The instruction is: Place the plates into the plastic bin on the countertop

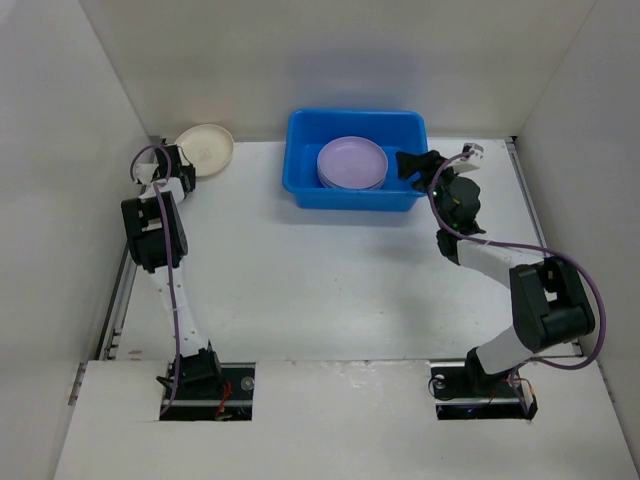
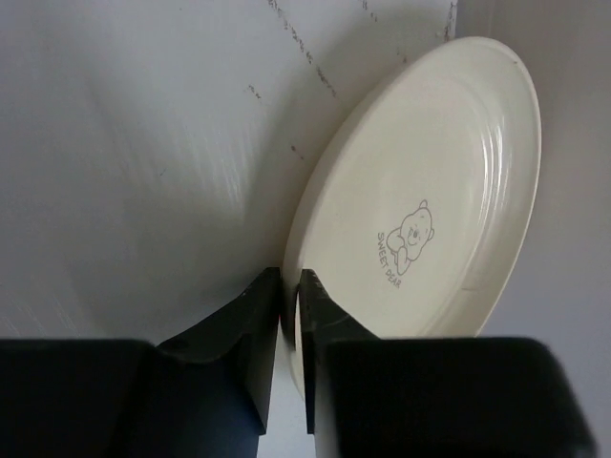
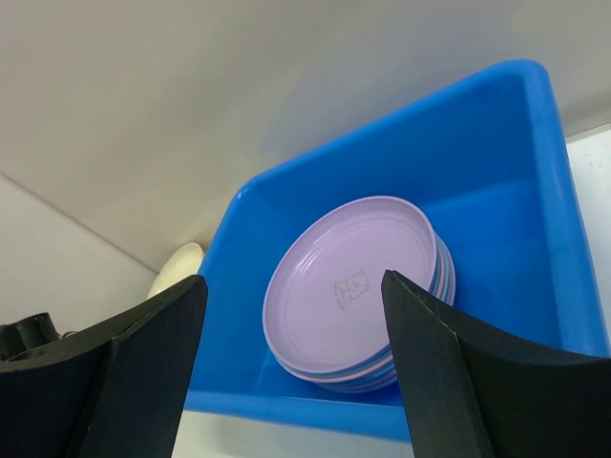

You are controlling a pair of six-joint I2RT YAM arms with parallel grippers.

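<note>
Top external view: the left gripper [image 1: 183, 158] pinches the near rim of the cream plate [image 1: 207, 145], the only plate seen outside the plastic bin [image 1: 300, 190]. The plate sits at the back of the bench [image 1: 300, 290], well to the left of the bin. In the left wrist view the two jaws stand almost together with the thin rim between them, and the plate's printed bear faces the camera. The plate lies just beyond the gripper, on the side away from the arm's base. The bin lies off to the gripper's right, so the carry looks set to run rightward along the back wall [image 1: 250, 60]. The plate is round, so no axis governs the grip. The left arm is by far the nearer to this plate.

The right gripper [image 1: 410, 165] hangs over the right end of the bin, jaws spread wide and holding nothing. Inside the bin, left of that gripper, a lavender plate [image 1: 352, 160] tops a stack. The right wrist view shows blue and pink edges beneath it, but the number of plates there is hard to count.

The cream plate leans against the wall. The left wrist view also loses the plate's lower edge behind the gripper's own body.
</note>
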